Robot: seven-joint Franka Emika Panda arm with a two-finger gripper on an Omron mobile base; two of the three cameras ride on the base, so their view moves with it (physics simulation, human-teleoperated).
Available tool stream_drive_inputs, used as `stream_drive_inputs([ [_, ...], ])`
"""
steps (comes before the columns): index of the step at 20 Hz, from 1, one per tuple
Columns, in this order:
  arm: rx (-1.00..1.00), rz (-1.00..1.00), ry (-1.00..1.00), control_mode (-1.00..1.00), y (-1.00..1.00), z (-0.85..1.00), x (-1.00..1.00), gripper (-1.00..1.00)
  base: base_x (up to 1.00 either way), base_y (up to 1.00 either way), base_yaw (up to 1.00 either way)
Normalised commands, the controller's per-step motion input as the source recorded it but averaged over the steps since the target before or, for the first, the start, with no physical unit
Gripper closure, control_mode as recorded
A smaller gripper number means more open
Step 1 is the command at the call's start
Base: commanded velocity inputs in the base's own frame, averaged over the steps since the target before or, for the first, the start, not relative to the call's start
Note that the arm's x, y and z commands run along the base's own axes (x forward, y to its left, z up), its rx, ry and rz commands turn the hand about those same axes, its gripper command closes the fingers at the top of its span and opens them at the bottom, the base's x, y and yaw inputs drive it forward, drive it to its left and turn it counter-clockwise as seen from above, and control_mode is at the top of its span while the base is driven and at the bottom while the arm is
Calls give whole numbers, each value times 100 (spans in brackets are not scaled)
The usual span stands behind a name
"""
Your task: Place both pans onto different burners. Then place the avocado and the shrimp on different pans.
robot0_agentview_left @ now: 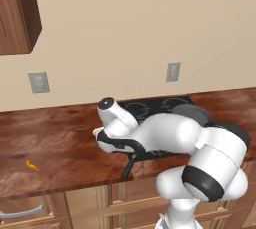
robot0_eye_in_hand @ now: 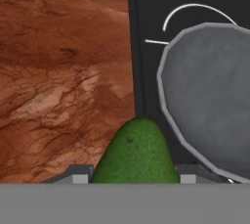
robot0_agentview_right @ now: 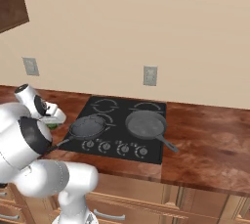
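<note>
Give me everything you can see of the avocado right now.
The avocado is a matte, dull green rounded body with a tiny darker speck, tapering to a blunt top in the hand view. It sits between the two grey fingertips of the gripper, which look closed on it. Behind it lie the brown counter and the cooktop's left edge, near a pan.

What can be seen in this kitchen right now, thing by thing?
pans: two, dark grey, side by side on the cooktop's front burners
cooktop: one, black glass, set in the counter
avocado: one, green, between the gripper's fingertips
shrimp: one, orange, on the counter far left of the cooktop
counter: one, reddish brown
wall outlets: two, grey
gripper: one, closed on the avocado
</note>
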Motion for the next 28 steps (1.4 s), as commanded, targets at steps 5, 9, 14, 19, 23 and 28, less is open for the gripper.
stream_drive_inputs([
  [5, 1, 0, -4, -100, -22, 32, 0, 100, 0, 0, 0],
  [9, 0, 0, 0, -100, -24, 21, 1, 100, 0, 0, 0],
  [14, 0, 0, 0, -100, -23, 0, 11, 100, 0, 0, 0],
  [19, 0, 0, 0, -100, -27, 0, 21, 100, 0, 0, 0],
  [23, 0, 0, 0, -100, -30, 0, 21, 100, 0, 0, 0],
  [28, 0, 0, 0, -100, -28, 0, 15, 100, 0, 0, 0],
])
